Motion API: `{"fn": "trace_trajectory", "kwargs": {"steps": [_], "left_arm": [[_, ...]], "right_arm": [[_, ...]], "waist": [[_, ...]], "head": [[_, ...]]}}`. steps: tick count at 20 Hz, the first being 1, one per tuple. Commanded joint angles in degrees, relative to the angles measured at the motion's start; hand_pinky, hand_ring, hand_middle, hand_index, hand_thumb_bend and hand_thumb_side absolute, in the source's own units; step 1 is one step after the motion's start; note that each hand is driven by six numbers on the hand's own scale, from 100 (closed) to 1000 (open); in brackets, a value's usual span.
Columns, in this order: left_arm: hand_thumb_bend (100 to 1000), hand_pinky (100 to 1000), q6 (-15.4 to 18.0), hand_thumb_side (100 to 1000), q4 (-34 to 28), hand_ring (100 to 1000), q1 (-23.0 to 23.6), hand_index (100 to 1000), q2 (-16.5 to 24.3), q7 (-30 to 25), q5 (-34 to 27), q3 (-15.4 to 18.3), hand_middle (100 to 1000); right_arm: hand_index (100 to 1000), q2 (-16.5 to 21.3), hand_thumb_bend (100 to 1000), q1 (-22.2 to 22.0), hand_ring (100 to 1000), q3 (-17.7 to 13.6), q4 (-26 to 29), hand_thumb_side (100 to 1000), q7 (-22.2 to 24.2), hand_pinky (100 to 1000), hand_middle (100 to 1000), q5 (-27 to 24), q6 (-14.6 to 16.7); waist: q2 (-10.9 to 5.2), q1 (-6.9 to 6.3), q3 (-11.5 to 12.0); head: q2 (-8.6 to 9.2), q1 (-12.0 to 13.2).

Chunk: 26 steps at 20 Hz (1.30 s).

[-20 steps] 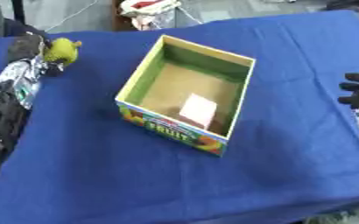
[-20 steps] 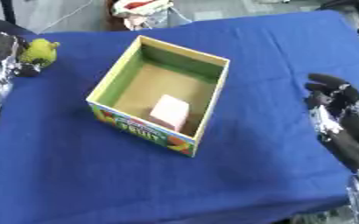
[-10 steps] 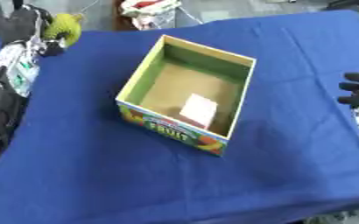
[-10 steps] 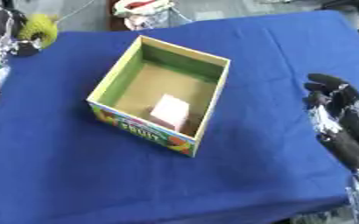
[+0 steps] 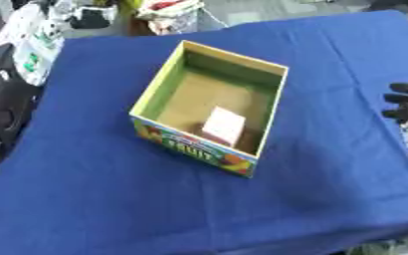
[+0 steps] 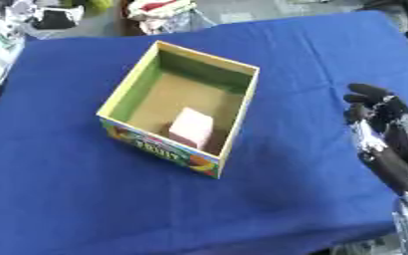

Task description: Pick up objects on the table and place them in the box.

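Note:
An open cardboard box [image 5: 152, 97] with green inner walls and a fruit print on its front stands in the middle of the blue table [image 5: 94, 199]. A pale pink block [image 5: 223, 125] lies inside it near the front wall. My left arm comes in along the left edge. Its black hand [image 5: 90, 18] is raised beyond the table's far left corner, curled on a small yellow-green object [image 6: 95, 3] that only partly shows at the top edge. My right hand [image 6: 384, 133] rests open at the right edge, fingers up, well apart from the box.
Behind the table's far edge lies a heap of white and red things [image 5: 169, 11]. The blue cloth's front edge runs across the lower right corner [image 6: 356, 238].
My left hand has risen and moved right along the far edge with the yellow-green object, now almost out of view. The box, the pink block and my right hand have not moved.

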<state>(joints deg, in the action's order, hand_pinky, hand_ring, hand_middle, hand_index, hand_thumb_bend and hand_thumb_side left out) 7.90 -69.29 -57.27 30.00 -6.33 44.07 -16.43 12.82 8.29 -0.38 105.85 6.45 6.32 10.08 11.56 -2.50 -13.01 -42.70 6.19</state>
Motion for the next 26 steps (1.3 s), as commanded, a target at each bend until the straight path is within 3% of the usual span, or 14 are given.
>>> {"fn": "trace_trajectory", "kwargs": {"steps": [1, 4, 5, 6, 15, 18, 21, 26], "left_arm": [[170, 551, 2.21, 100, -3.28, 510, -1.86, 585, -0.83, -4.58, -0.92, -2.79, 478], [188, 563, 3.37, 100, -2.11, 522, -1.91, 599, -3.13, -7.53, -0.38, -4.27, 492], [295, 563, 3.69, 100, -1.24, 525, -1.84, 604, -3.9, -8.32, -0.05, -4.5, 496], [213, 561, 3.97, 100, -0.21, 526, -1.76, 606, -4.74, -8.91, 0.31, -4.57, 497], [374, 597, 6.26, 155, 9.54, 589, -1.16, 682, -10.22, -9.7, 5.72, -3.72, 579], [446, 619, 5.74, 196, 11.53, 620, -0.92, 715, -10.92, -7.86, 8.03, -2.93, 618], [597, 630, 5.24, 308, 11.93, 638, -0.79, 747, -10.94, -6.08, 9.17, -2.52, 656], [609, 606, 3.53, 347, 7.84, 629, 0.13, 749, -9.12, -3.37, 6.16, -1.38, 649]], "right_arm": [[825, 0.7, 100, 0.61, 829, 0.17, 0.53, 553, 0.41, 742, 816, -0.69, 0.09], [825, 0.64, 100, 0.68, 829, 0.32, 0.52, 554, 0.66, 742, 816, -0.81, 0.13], [824, 0.63, 100, 0.7, 829, 0.36, 0.52, 550, 0.73, 742, 816, -0.84, 0.14], [822, 0.62, 100, 0.71, 829, 0.4, 0.51, 554, 0.81, 742, 816, -0.87, 0.15], [820, 0.5, 100, 0.86, 830, 0.59, 0.47, 554, 1.31, 743, 816, -0.99, 0.23], [820, 0.47, 100, 0.84, 829, 0.54, 0.45, 554, 1.3, 743, 816, -1.0, 0.24], [820, 0.44, 100, 0.87, 829, 0.51, 0.46, 554, 1.27, 743, 817, -1.0, 0.25], [821, 0.41, 100, 0.85, 829, 0.3, 0.47, 553, 1.12, 743, 817, -0.95, 0.24]], "waist": [[-1.13, 0.18, -0.21], [-1.23, 0.17, -0.55], [-1.24, 0.16, -0.65], [-1.24, 0.15, -0.71], [-1.11, 0.24, -1.0], [-1.06, 0.32, -1.03], [-1.0, 0.35, -0.95], [-0.9, 0.42, -0.56]], "head": [[0.55, 0.14], [0.62, 0.24], [0.63, 0.24], [0.65, 0.23], [0.72, 0.31], [0.73, 0.24], [0.77, 0.15], [0.84, -0.04]]}}
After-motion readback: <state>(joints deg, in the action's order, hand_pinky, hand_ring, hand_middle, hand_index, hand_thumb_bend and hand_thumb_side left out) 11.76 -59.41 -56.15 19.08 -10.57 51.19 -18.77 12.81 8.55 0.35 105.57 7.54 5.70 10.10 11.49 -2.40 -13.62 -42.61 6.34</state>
